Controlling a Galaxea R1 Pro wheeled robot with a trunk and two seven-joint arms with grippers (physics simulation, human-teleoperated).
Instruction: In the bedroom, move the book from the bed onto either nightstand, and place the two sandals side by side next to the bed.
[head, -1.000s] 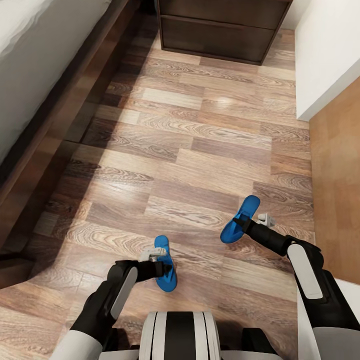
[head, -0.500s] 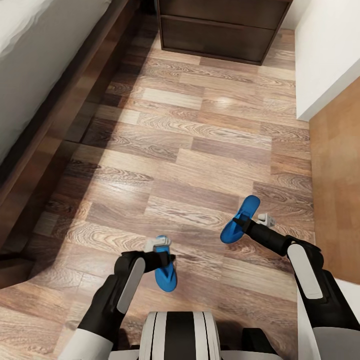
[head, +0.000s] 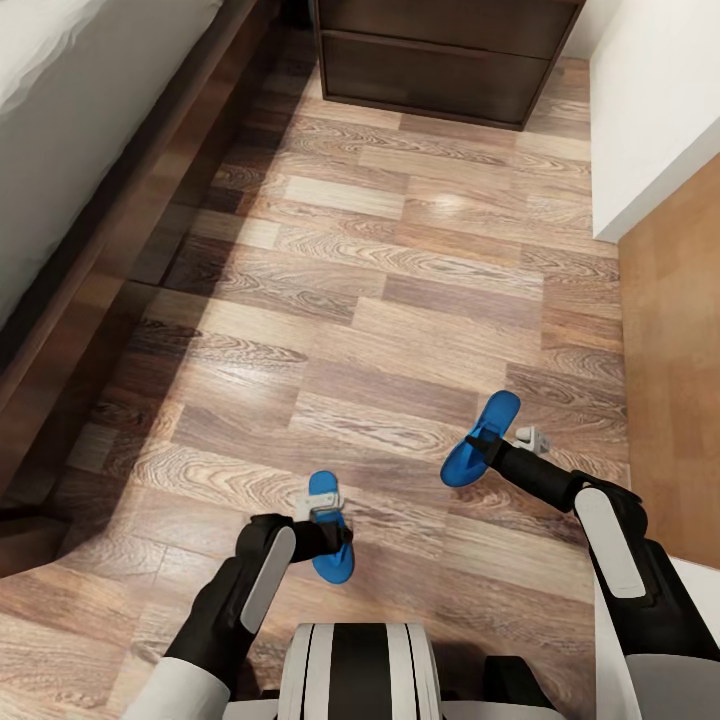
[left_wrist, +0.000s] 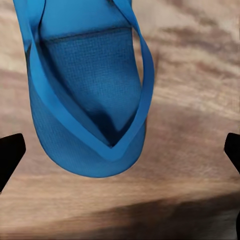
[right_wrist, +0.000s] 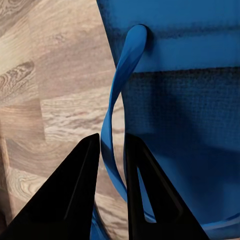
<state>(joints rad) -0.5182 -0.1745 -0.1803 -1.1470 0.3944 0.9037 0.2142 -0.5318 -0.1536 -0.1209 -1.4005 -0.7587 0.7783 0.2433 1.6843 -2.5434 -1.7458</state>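
Head view: wood plank floor (head: 400, 290) runs between the bed (head: 60, 150) along the left edge & a white wall (head: 655, 100) at right, w/ a tan door panel (head: 675, 380) below it. A dark brown cabinet (head: 440, 60) stands at the top edge, just beside the bed's frame; can't tell from here if it is the nightstand. Two blue sandals sit low in the picture, apart from each other and well apart from the bed. Left sandal (head: 331, 530) lies toe-to-heel roughly up-down, right in front of the robot's trunk (head: 360, 670); the left gripper (head: 322, 505) is over its lower half. Right sandal (head: 482, 438) is angled, its far end toward the upper right; the right gripper (head: 488, 442) is at its middle. Left wrist view: left sandal (left_wrist: 90, 95) flat on the floor, straps meeting in a V near its rounded end; the two black fingertips (left_wrist: 10, 155) sit far out at either edge, so jaws wide, touching nothing. Right wrist view: right sandal (right_wrist: 190, 110) seen close, its strap (right_wrist: 117, 100) running down between the two black fingers (right_wrist: 65, 200); jaws narrow, pinched onto the strap. Floor boards (right_wrist: 50, 75) show beside it.
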